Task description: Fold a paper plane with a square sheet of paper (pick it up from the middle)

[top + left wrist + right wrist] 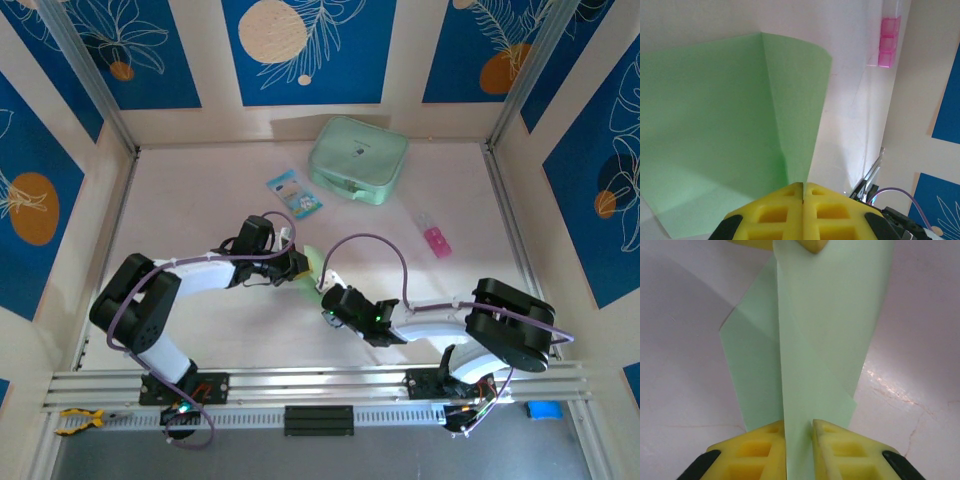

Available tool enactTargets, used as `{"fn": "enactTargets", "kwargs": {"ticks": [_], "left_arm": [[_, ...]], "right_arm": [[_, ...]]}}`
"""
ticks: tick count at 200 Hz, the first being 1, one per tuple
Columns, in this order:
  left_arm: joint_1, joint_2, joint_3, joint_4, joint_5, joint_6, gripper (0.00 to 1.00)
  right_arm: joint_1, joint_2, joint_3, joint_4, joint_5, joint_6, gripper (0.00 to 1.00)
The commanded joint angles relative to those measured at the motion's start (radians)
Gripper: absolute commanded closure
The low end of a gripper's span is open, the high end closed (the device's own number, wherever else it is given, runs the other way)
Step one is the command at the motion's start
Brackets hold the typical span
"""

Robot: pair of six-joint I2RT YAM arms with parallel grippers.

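**Square sheet of paper (830,315) is up off the bench and part-creased, but no plane yet**

So where are we at? We'd say somewhere in the early-to-middle stretch. The pickup part is done. The pale green sheet hangs in the air over the front-middle of the bench (200,200), held by the left claw and not lying flat anywhere.

Left claw (802,190) is almost closed, yellow pads clamped on the paper. The sheet's crease runs straight down into its tips, so we read that as a pinch on one end of the paper. Right claw (799,427) has a pad on each side of the other end, with the paper inside the narrow gap between them. That doesn't look like a grip to us, as the claw is still part open.

What's in the paper so far:
- one long straight crease down the sheet, clear in the left wrist view
- a slanted flap folded over on the left side, in the right wrist view

So some folding is in there.

What's left, as far as we can judge, is pretty much everything that makes it a dart. The outline is broad rather than narrow and pointed, we can't make out a proper nose, and no wings are folded down. One free edge also curls a bit instead of lying sharp.

Mint case (357,160), the little printed packet (294,192) and the pink box (437,240) all sit further back on the bench, well apart from the action.
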State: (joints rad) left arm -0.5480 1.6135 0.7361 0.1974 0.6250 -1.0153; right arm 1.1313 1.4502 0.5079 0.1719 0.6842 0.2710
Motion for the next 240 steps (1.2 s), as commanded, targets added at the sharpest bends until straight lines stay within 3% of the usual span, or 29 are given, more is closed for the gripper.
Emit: {"fn": "enactTargets", "kwargs": {"ticks": [1,100,240], "left_arm": [[-0.003,0.002,0.028,-0.018,0.015,0.01,0.95],[-0.003,0.002,0.031,-0.019,0.015,0.01,0.95],[-0.002,0.007,0.03,-0.015,0.016,0.008,0.97]], "right_arm": [[-0.004,-0.007,-0.009,0.01,-0.008,0.021,0.79],[-0.006,0.009,-0.008,-0.002,0.022,0.023,0.72],[-0.015,0.01,-0.025,0.03,0.021,0.025,0.72]]}}
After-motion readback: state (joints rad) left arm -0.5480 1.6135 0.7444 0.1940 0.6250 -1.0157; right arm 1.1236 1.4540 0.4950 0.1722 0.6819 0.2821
